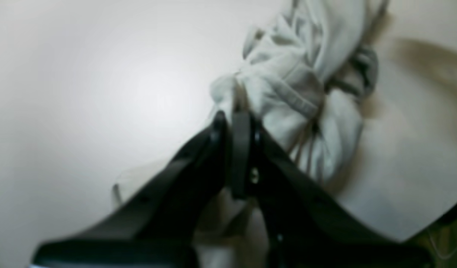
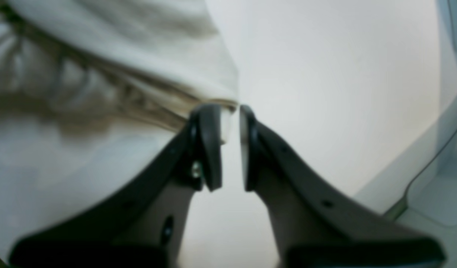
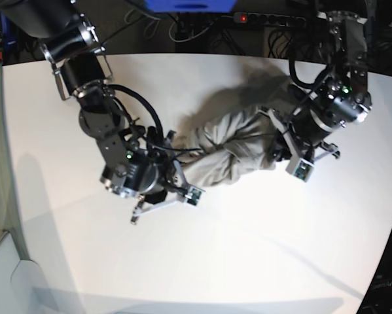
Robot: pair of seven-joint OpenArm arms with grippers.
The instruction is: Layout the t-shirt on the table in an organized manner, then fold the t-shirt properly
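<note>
1. Closest to my left wrist camera are the black fingers of the left gripper (image 1: 237, 119). They are pressed together and pinch a bit of the t-shirt (image 1: 303, 89). The cloth bunches up just past the tips.
2. My right wrist camera shows the right gripper (image 2: 230, 111) up close. Its two fingers stand a little apart, and I can see the white table (image 2: 325, 93) through the gap. An edge of the shirt (image 2: 120, 56) touches the tip of the finger on the picture's left. I see a bit of cloth between the fingers.
3. Only the base view shows me the whole shirt (image 3: 231, 154). It is held up, crumpled and stretched out, above the middle of the table (image 3: 248, 255), between the two arms.
4. In the base view I cannot see the fingers of either arm well. The right gripper (image 3: 176, 171) is at the picture's left end of the shirt, and the left gripper (image 3: 277, 147) is at the other end.
5. The left wrist view shows the folds and a hem seam. The right wrist view shows folds too, but less sharply.
6. I see no boxes or bins on the table.
</note>
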